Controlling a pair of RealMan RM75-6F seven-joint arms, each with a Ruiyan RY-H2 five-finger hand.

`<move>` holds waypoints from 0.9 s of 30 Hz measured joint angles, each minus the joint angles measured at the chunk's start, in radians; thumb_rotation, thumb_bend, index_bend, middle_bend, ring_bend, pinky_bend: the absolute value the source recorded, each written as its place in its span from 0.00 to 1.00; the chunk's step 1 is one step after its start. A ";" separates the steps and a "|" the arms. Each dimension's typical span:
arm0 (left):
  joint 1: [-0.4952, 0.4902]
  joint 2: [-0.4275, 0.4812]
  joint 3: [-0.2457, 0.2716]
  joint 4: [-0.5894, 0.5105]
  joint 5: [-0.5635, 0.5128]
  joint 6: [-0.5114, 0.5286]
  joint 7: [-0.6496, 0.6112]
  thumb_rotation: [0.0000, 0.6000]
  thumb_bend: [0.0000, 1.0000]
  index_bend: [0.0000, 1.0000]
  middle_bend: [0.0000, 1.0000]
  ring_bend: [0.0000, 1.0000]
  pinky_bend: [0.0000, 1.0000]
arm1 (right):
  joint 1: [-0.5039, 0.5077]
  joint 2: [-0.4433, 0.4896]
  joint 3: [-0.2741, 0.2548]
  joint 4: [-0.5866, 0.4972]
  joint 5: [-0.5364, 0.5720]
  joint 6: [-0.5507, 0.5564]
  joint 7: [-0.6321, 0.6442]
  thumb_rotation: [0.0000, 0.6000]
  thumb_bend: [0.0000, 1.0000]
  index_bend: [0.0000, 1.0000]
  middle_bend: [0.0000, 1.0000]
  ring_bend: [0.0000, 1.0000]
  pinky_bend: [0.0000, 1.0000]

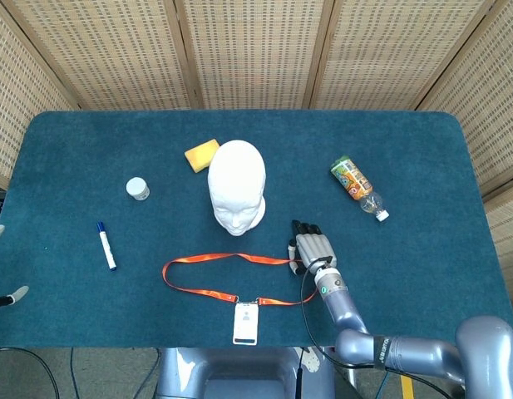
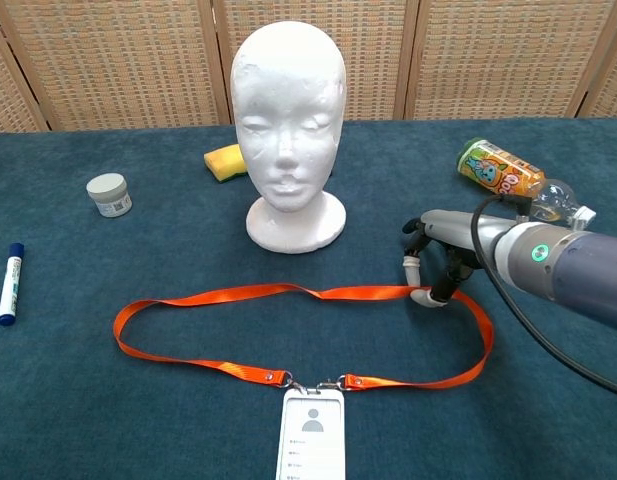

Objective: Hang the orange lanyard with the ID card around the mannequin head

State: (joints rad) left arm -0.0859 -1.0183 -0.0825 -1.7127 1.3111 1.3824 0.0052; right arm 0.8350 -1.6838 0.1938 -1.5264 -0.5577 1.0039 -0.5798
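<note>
The white mannequin head [image 1: 237, 184] [image 2: 286, 110] stands upright mid-table, facing me. In front of it the orange lanyard [image 1: 204, 258] [image 2: 248, 292] lies flat in a long loop. Its ID card [image 1: 246, 322] [image 2: 312, 432] is at the near edge. My right hand [image 1: 312, 248] [image 2: 435, 262] is at the loop's right end, its fingers curled down and pinching the far strap on the cloth. Only two spread fingertips [image 1: 13, 294] of my left hand show, at the left edge of the head view, and they hold nothing.
A yellow sponge [image 1: 201, 154] [image 2: 225, 160] lies behind the head on the left. Further left are a small white jar [image 1: 138, 189] [image 2: 109, 194] and a blue marker [image 1: 106, 245] [image 2: 7, 283]. A juice bottle [image 1: 356, 184] [image 2: 503, 172] lies right of my right hand. Blue cloth covers the table [image 1: 422, 274].
</note>
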 measured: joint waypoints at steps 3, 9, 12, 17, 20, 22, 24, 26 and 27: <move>-0.022 -0.007 -0.004 0.004 -0.012 -0.047 -0.004 1.00 0.01 0.04 0.00 0.00 0.00 | -0.009 0.020 0.001 -0.017 -0.024 0.003 0.016 1.00 0.49 0.69 0.00 0.00 0.00; -0.128 -0.028 -0.030 0.009 -0.013 -0.201 -0.050 1.00 0.11 0.30 0.00 0.00 0.00 | -0.031 0.066 -0.007 -0.053 -0.065 -0.001 0.051 1.00 0.49 0.69 0.00 0.00 0.00; -0.198 -0.072 -0.054 0.036 0.001 -0.257 -0.082 1.00 0.17 0.33 0.00 0.00 0.00 | -0.035 0.076 -0.006 -0.061 -0.069 -0.007 0.065 1.00 0.49 0.69 0.00 0.00 0.00; -0.307 -0.159 -0.090 0.074 -0.042 -0.372 -0.033 1.00 0.32 0.37 0.00 0.00 0.00 | -0.032 0.083 -0.008 -0.070 -0.070 -0.014 0.063 1.00 0.49 0.69 0.00 0.00 0.00; -0.372 -0.218 -0.110 0.095 -0.106 -0.427 0.035 1.00 0.32 0.37 0.00 0.00 0.00 | -0.028 0.085 -0.010 -0.072 -0.065 -0.018 0.058 1.00 0.49 0.69 0.00 0.00 0.00; -0.410 -0.258 -0.120 0.110 -0.147 -0.456 0.076 1.00 0.32 0.38 0.00 0.00 0.00 | -0.025 0.085 -0.010 -0.072 -0.060 -0.021 0.057 1.00 0.49 0.69 0.00 0.00 0.00; -0.447 -0.302 -0.130 0.127 -0.190 -0.481 0.113 1.00 0.32 0.38 0.00 0.00 0.00 | -0.023 0.084 -0.009 -0.071 -0.055 -0.022 0.059 1.00 0.49 0.69 0.00 0.00 0.00; -0.474 -0.343 -0.137 0.144 -0.222 -0.499 0.129 1.00 0.32 0.39 0.00 0.00 0.00 | -0.022 0.082 -0.004 -0.070 -0.050 -0.024 0.065 1.00 0.49 0.69 0.00 0.00 0.00; -0.484 -0.359 -0.138 0.152 -0.233 -0.506 0.134 1.00 0.32 0.40 0.00 0.00 0.00 | -0.022 0.082 -0.002 -0.069 -0.047 -0.025 0.068 1.00 0.49 0.69 0.00 0.00 0.00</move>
State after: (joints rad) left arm -0.5696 -1.3775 -0.2205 -1.5611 1.0781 0.8768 0.1390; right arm 0.8135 -1.6021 0.1922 -1.5957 -0.6050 0.9788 -0.5113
